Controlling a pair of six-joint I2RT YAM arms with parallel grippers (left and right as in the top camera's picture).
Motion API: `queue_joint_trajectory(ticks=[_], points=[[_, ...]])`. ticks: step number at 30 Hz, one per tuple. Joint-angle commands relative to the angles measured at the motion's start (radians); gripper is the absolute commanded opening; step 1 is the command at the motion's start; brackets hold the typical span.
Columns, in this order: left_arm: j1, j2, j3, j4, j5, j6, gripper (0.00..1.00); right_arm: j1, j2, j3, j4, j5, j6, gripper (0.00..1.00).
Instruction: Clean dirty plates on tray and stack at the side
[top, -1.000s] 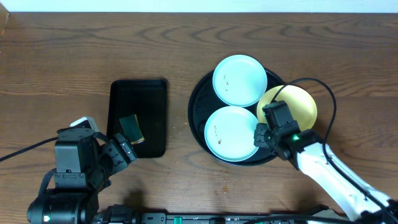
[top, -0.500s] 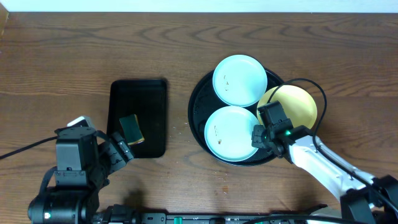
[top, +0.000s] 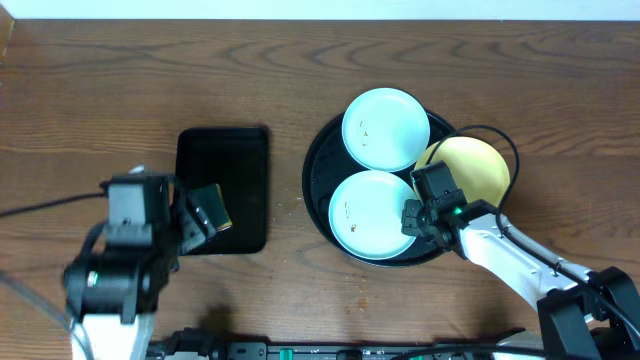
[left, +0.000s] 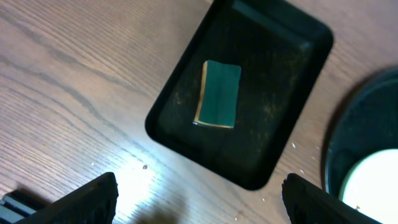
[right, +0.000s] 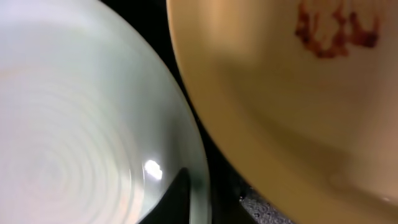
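near blue plate (top: 370, 213), far blue plate (top: 385, 128), yellow plate (top: 482, 165) are lying on the round tray (top: 312, 175), right of the counter (top: 100, 100) | right end effector (top: 411, 218) is sitting at the near blue plate's rim, perhaps touching, grip impossible to tell | left end effector (top: 198, 228) is hanging released above the rectangular tray (left: 280, 93) holding a sponge (left: 217, 94)

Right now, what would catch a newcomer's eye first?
Three plates, two pale blue and one yellow, crowd the round black tray right of centre, the right gripper low at their edges. To the left, a green sponge lies in a small rectangular tray.
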Motion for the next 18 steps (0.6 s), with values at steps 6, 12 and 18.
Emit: queue_joint_trajectory(ticks=[6,12,18], points=[[-0.002,0.298,-0.013,0.063,-0.021,-0.013,0.85,0.008,0.008,-0.006,0.041,0.008,-0.069,0.09],[-0.002,0.499,-0.013,0.185,-0.021,-0.013,0.86,0.008,0.008,-0.006,0.041,0.008,-0.069,0.11],[-0.002,0.675,-0.013,0.269,0.022,-0.012,0.86,0.008,0.008,-0.006,0.04,0.008,-0.069,0.14]])
